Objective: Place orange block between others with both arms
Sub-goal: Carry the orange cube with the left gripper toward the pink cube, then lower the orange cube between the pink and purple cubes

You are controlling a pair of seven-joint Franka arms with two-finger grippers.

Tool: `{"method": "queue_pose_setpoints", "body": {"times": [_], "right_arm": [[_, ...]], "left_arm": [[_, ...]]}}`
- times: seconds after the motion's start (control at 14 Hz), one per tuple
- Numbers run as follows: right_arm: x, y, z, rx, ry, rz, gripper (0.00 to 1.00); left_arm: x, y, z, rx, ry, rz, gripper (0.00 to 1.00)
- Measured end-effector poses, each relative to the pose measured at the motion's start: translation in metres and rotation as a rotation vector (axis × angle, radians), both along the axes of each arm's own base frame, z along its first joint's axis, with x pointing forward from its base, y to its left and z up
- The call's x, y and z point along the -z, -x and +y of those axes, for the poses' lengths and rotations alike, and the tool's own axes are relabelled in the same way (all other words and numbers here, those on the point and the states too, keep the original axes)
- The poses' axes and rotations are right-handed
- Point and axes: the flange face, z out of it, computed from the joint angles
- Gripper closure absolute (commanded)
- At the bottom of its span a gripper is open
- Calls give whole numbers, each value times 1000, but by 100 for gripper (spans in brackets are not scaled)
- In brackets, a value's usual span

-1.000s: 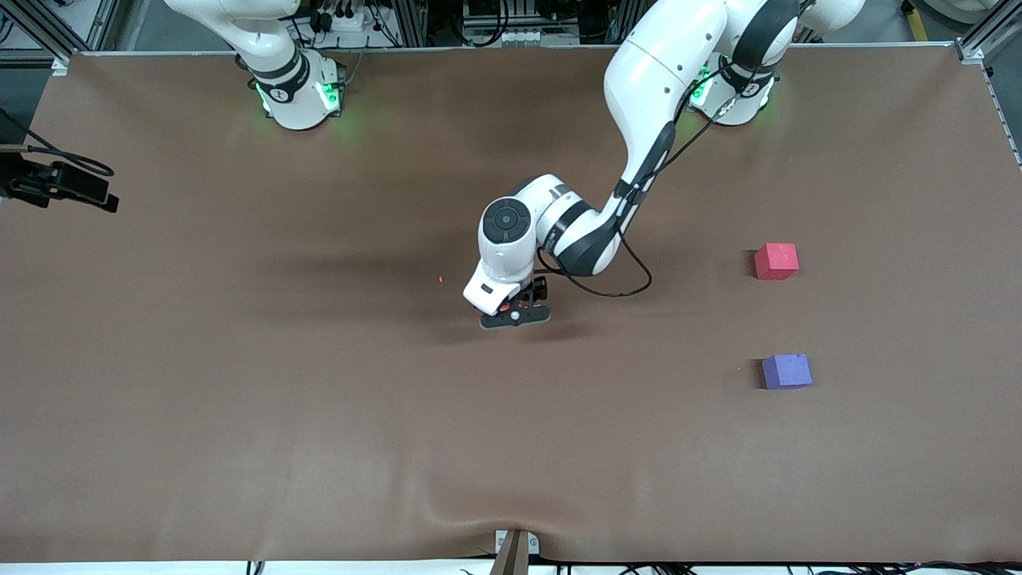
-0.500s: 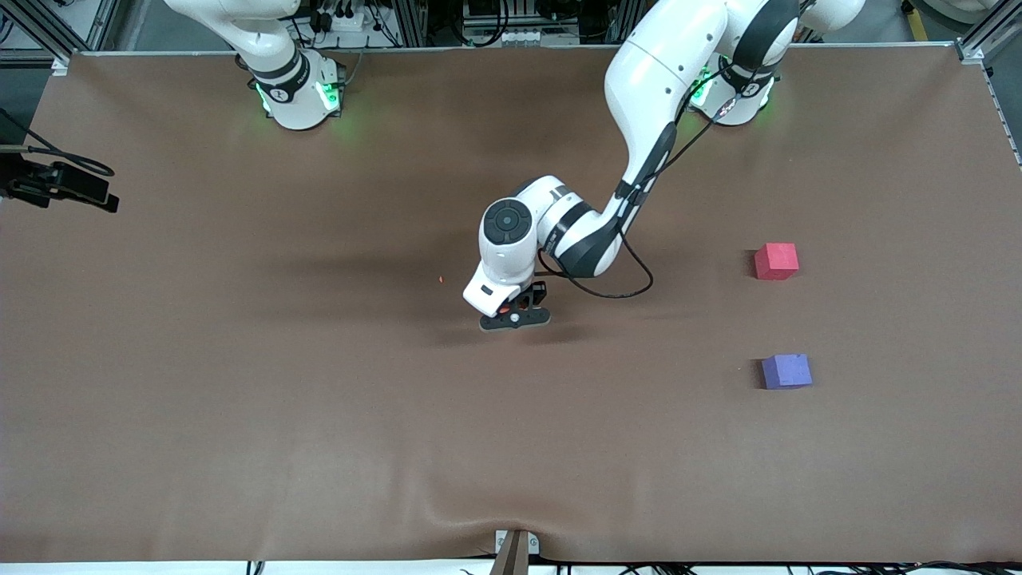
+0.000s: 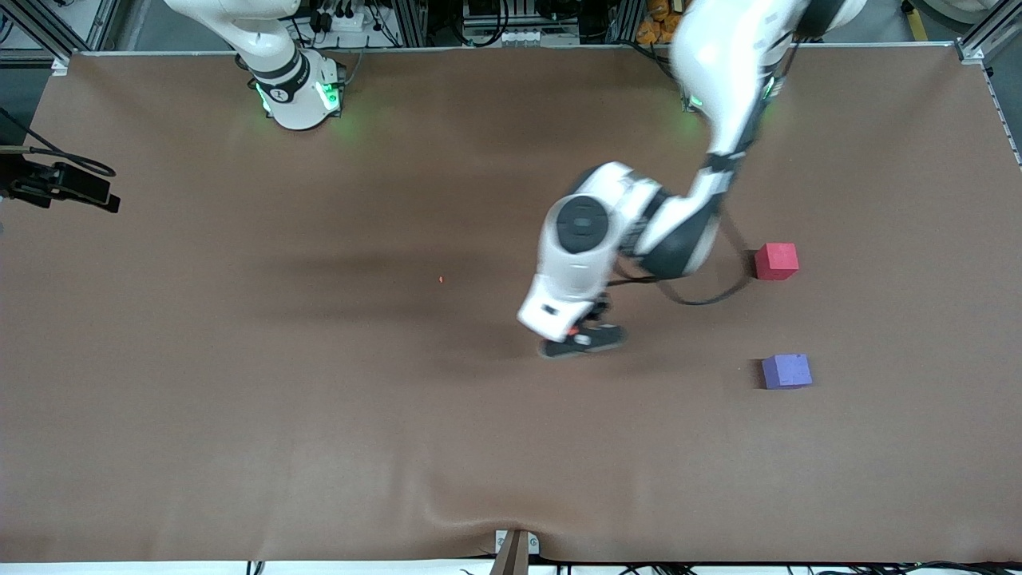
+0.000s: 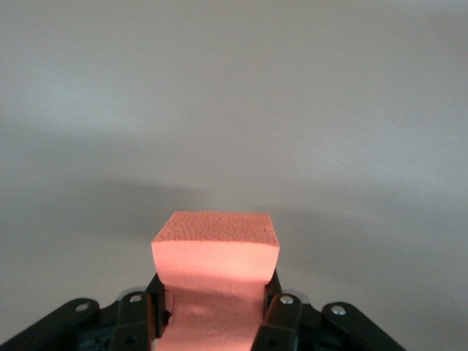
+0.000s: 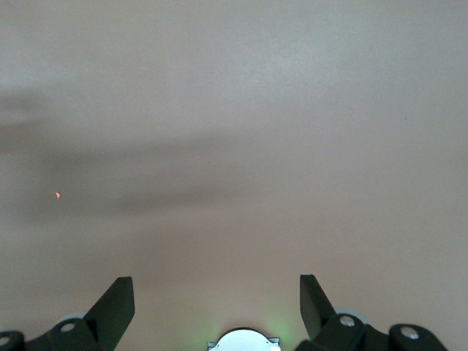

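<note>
Orange block (image 4: 216,252) sits clamped in the left gripper (image 3: 581,339) over the desk (image 3: 239,399). Right gripper (image 5: 217,303) waits, fingers apart. Two other cubes: one red (image 3: 776,261), one purple (image 3: 786,371)

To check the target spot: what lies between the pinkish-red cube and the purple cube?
Nothing: in the front view, only bare brown table lies between the pinkish-red cube and the purple cube.

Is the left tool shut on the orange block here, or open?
Shut on it. In the left wrist view the left tool has its fingers pressed against both sides of the orange block.
</note>
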Motion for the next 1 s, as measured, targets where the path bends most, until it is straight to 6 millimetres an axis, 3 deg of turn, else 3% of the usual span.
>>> {"method": "queue_pose_setpoints", "body": {"times": [0.14, 0.29, 0.71, 1.0], "right_arm": [[1, 0, 0, 0, 0, 2, 0], [1, 0, 0, 0, 0, 2, 0], [2, 0, 0, -1, 0, 4, 0], [3, 0, 0, -1, -1, 7, 0]], "left_arm": [[-28, -11, 58, 21, -16, 19, 100], [-36, -12, 110, 57, -30, 44, 100], [-29, 3, 264, 182, -47, 143, 100], [-12, 18, 359, 235, -31, 175, 100]]}}
